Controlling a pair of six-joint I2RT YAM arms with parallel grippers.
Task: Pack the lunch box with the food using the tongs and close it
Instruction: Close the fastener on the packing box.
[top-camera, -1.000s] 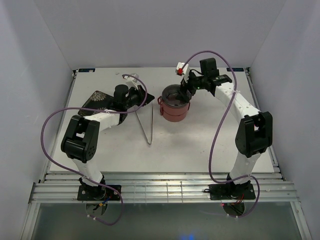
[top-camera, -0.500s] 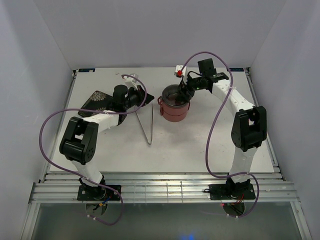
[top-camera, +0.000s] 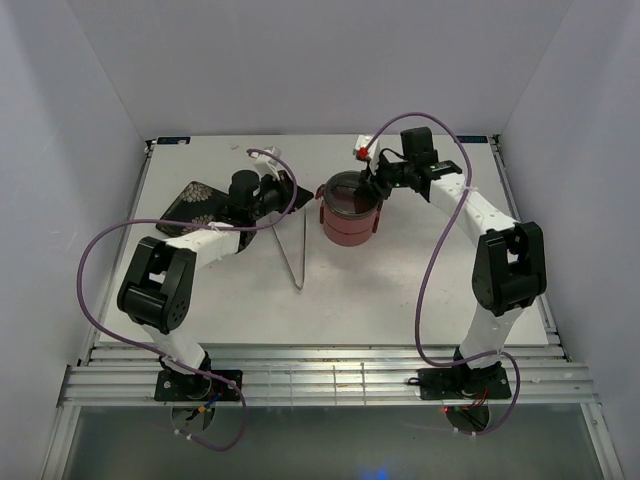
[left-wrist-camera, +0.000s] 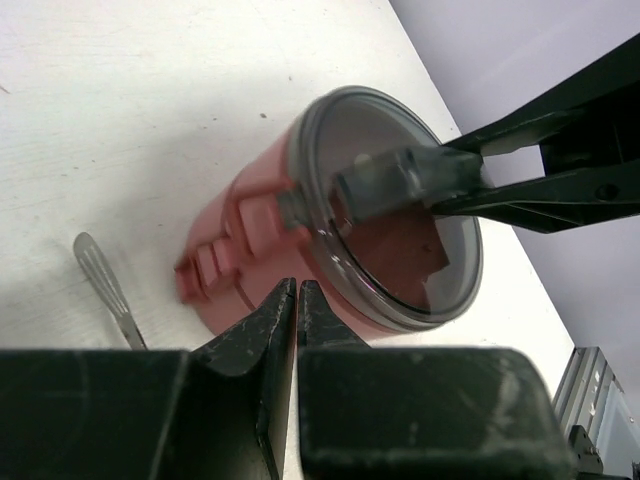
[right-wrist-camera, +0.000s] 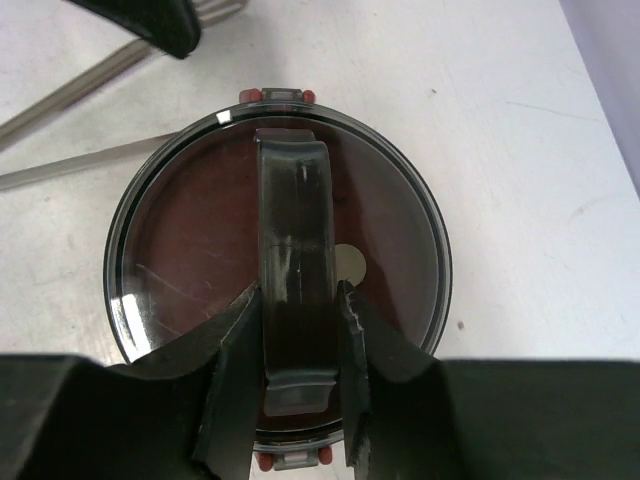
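Dusty-red lunch box (top-camera: 347, 215) stands stacked mid-table, lid (right-wrist-camera: 180, 260) on top, tongs (top-camera: 301, 250) lying beside it. Packing looks done and only closing is left; contents not visible. Right gripper (right-wrist-camera: 298, 300) pinches the lid's bar handle (right-wrist-camera: 295, 230). Left gripper (left-wrist-camera: 297, 300) has jaws pressed together, empty, just beside the box.

White-shelled left arm (top-camera: 200, 238) and right arm (top-camera: 478, 210): bulky black joints, looping purple cables (top-camera: 88, 270), matte black left gripper (left-wrist-camera: 297, 287) and right gripper (right-wrist-camera: 300, 292).
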